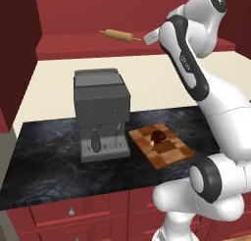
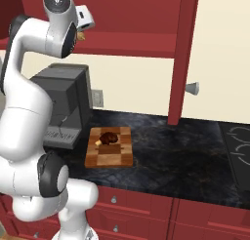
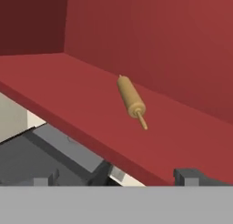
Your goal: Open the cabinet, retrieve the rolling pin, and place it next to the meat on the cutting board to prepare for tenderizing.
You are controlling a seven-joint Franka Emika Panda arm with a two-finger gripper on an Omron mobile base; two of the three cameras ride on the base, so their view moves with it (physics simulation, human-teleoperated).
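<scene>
Rolling pin (image 1: 116,36) lies on the floor of the open cabinet (image 1: 73,44), above the grey coffee machine (image 1: 100,112) and near the cabinet's back wall. Gripper (image 3: 113,175) hovers at the front edge of the cabinet floor, short of the pin, jaws spread wide and empty. Below the cabinet, the meat (image 1: 158,135) sits on the cutting board (image 1: 169,154), just beside the coffee machine.
</scene>
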